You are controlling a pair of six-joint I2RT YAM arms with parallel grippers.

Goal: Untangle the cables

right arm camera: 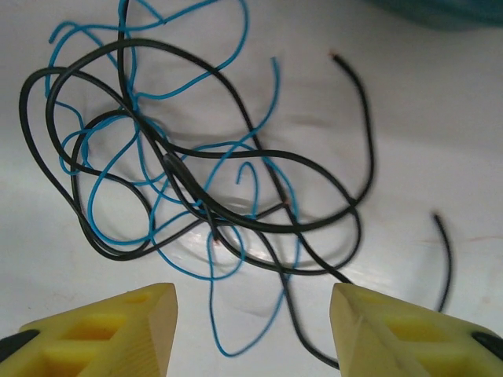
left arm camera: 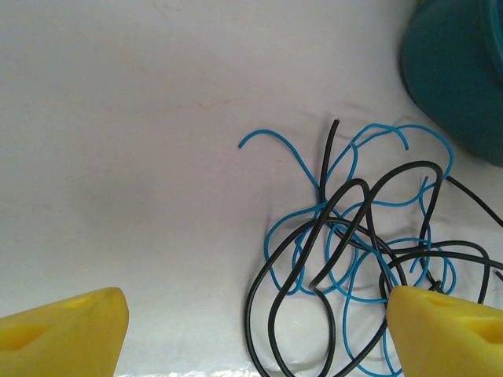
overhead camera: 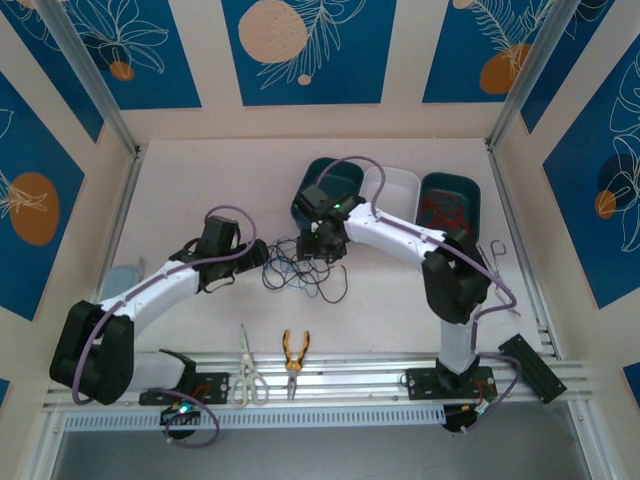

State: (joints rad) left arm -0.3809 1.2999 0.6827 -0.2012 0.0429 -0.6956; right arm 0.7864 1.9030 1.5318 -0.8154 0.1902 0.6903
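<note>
On the table: teal bin, partly hidden behind the right arm. Cables, blue and black, one loose tangle lying flat near the middle; lower loops cut off in wrist views. Left fingers wide apart, empty. Right fingers apart above the tangle; contact unclear.

Cables: blue cable and black cable, both plain. Left gripper and right gripper: bright yellow fingers. Table white. Left bin and right bin teal, middle bin white. Red wires in the right bin. Pliers orange-handled, scissors pale-handled. Wall panels: blue, orange discs, white leaf outlines, set on cream.
</note>
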